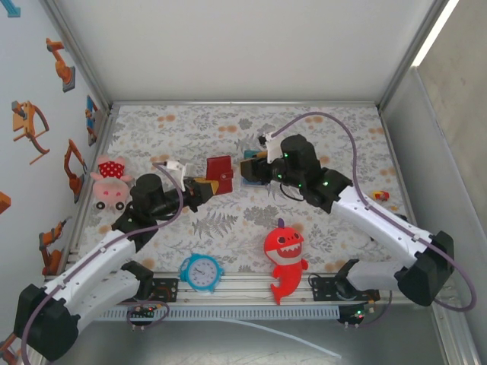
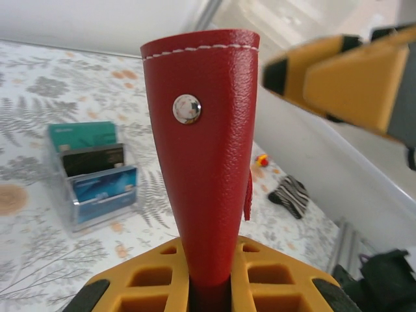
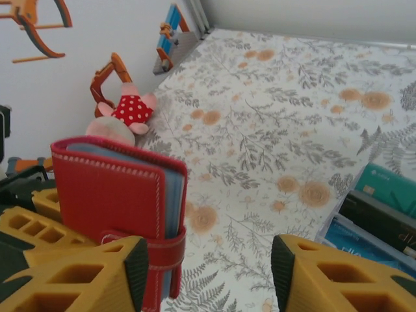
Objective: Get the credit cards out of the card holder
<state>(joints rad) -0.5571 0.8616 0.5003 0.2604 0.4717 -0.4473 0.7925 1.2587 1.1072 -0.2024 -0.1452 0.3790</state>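
Table (image 1: 319,144) in floral print, both arms meeting near its middle. Progress, judged: early or unclear. The red card holder (image 2: 201,162) is lifted off the table but folded closed, its tab wrapped round the open edge and snapped, so nothing is being drawn from it right now. Can't tell if any cards are inside, only pale blue-grey edges show in the right wrist view. Left to do, as I read it: pop the tab, open the fold, pull out whatever is in there.

The left gripper (image 1: 205,188) is clamped on the card holder's lower end and holds it upright, fold side toward its own camera. The right gripper (image 3: 208,266) has fingers spread wide and grips nothing. The card holder's tab edge sits just beside one finger, not between them, bare table in the gap.

A clear rack (image 2: 57,188) stands on the table well below the right gripper, apart from the card holder. Three credit cards (image 2: 91,159) stand tiered in it: teal at the back, dark in the middle, blue in front
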